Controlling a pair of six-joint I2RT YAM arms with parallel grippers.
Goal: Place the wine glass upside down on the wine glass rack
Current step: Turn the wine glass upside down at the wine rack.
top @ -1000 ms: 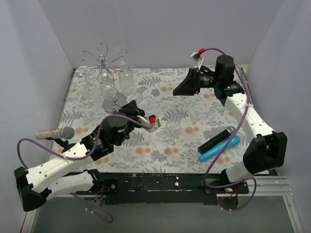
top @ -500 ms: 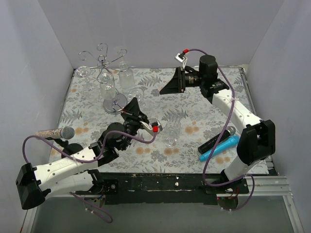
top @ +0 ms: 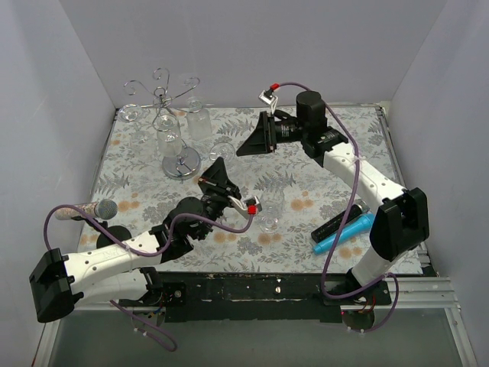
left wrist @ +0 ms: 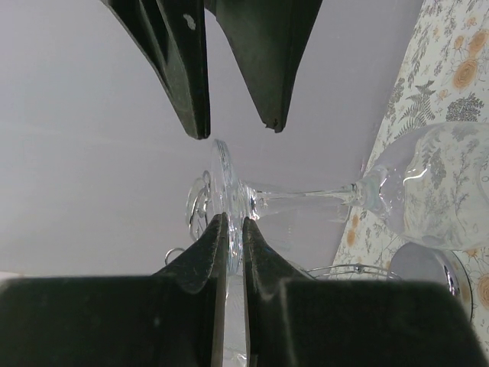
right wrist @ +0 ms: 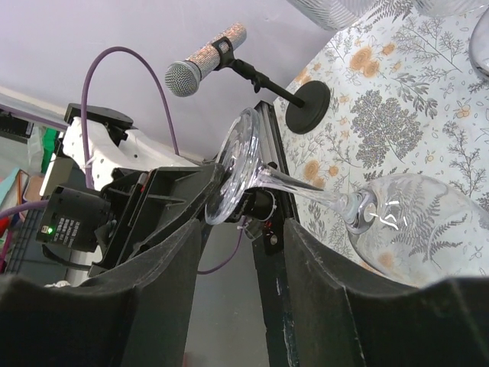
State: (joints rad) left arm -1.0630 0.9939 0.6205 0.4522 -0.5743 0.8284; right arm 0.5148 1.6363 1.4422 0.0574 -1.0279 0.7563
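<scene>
Shows a table (top: 299, 180) dressed all over in a floral cloth, grey leaves and orange blooms. Has at back left the wine glass rack (top: 163, 99), upright on its round shiny base (top: 182, 164), with clear glasses (top: 199, 124) crowded close about the stem; cannot tell whether hung or standing on the cloth. Has at front left a round black foot (top: 114, 232) carrying a glittery microphone (top: 80, 209), level, grille toward the middle. Has near front centre a lone clear glass (top: 267, 219), apart from the other things on the cloth. Has at front right a black microphone (top: 336, 222) and a blue microphone (top: 345, 234), flat, side by side and touching, slanted toward the right rear.
</scene>
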